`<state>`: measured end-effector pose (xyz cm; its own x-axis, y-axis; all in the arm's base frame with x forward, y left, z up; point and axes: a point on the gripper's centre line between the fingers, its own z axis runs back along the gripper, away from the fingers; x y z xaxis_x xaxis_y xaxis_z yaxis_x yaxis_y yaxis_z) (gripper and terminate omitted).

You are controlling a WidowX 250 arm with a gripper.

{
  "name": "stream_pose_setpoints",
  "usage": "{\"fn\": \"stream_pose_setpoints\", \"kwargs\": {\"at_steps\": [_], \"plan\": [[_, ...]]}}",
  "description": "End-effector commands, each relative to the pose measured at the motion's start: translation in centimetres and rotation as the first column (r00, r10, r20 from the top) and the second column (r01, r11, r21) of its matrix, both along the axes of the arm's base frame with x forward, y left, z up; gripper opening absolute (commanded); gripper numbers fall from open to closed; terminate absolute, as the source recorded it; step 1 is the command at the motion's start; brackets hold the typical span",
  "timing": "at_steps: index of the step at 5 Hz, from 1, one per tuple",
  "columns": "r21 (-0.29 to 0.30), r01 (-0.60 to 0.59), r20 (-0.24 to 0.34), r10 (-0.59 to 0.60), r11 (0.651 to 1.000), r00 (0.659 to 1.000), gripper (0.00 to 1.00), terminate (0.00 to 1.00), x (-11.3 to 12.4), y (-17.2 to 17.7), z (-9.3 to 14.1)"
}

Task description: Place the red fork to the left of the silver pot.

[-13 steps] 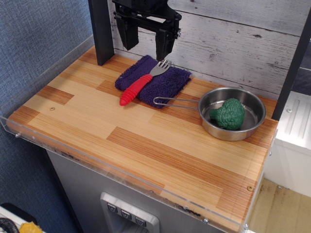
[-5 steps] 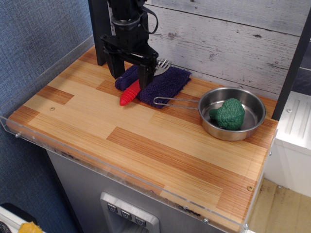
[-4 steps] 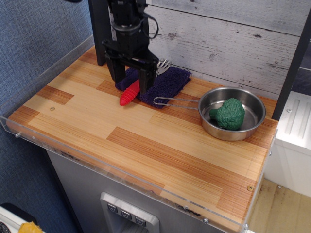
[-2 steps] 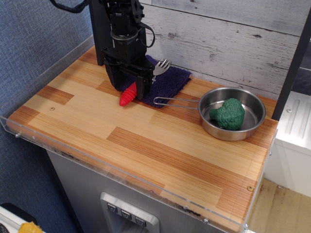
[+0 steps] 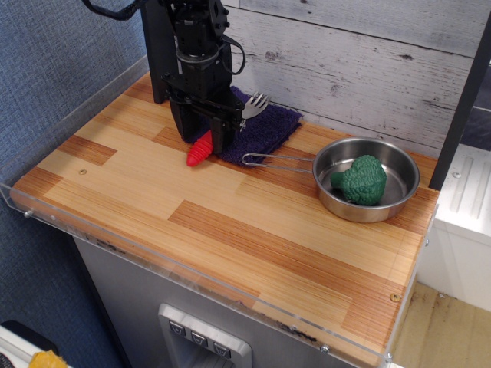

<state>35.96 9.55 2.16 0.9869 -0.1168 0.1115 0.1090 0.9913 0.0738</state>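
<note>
One axis matters to you: the red fork [image 5: 209, 140] lies diagonally on the purple towel [image 5: 265, 129], handle toward its front-left edge, and the gripper [image 5: 201, 140] stands narrowed across that handle, apparently pinching it.

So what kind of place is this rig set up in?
Probably a mock kitchen counter for lab tests: a wood-pattern countertop edged with clear acrylic, a plank-look back wall, and kitchenware such as the silver pot and red fork on a purple cloth.
</note>
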Motion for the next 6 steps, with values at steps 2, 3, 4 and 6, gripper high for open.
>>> {"fn": "stream_pose_setpoints", "kwargs": {"at_steps": [2, 3, 4, 6], "plan": [[0.029, 0.018, 0.059, -0.019, 0.999, 0.998, 0.00, 0.00, 0.4, -0.6, 2.0], [0.024, 0.001, 0.112, -0.004, 1.000, 0.994, 0.00, 0.00, 0.1, -1.1, 4.2], [0.048, -0.036, 0.122, 0.030, 0.998, 0.992, 0.00, 0.00, -0.8, -1.9, 6.7], [0.028, -0.078, 0.131, 0.073, 0.997, 0.989, 0.00, 0.00, -3.6, -5.3, 9.2]]}}
